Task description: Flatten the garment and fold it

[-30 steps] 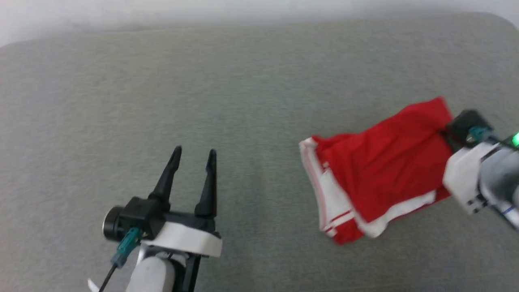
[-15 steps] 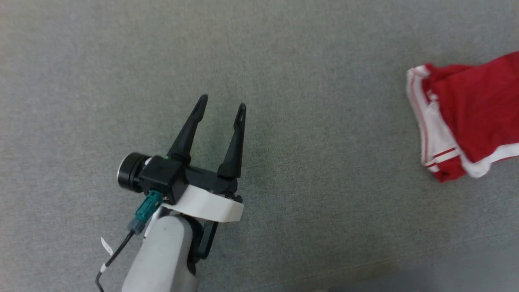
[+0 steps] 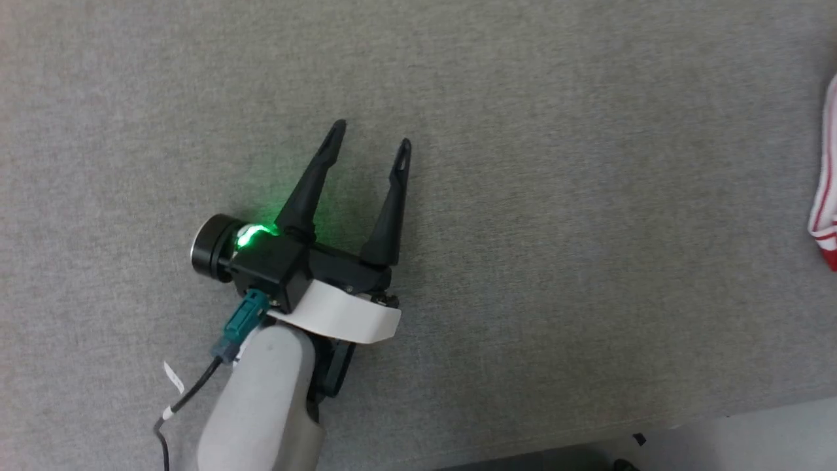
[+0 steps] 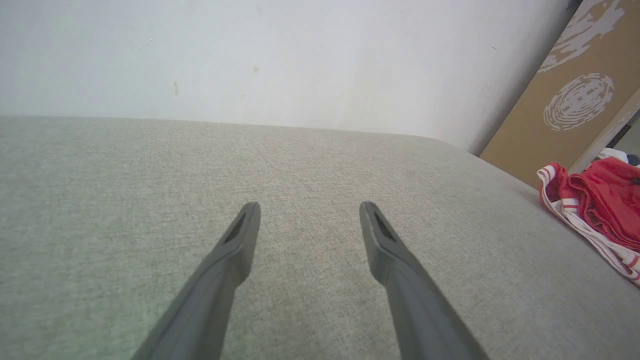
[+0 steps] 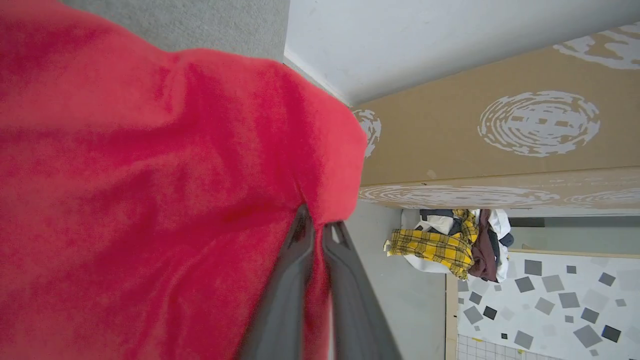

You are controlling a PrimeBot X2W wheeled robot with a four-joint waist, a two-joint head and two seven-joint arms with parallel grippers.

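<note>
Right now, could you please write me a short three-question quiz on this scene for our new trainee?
1. True or false: the left gripper is open and holds nothing.
2. Which one is shut on the garment? A: the left gripper. B: the right gripper. C: neither.
3. Fill in: in the left wrist view, the garment lies on the grey surface to the ____ of the left gripper.
Key: 1 true; 2 B; 3 right.
</note>
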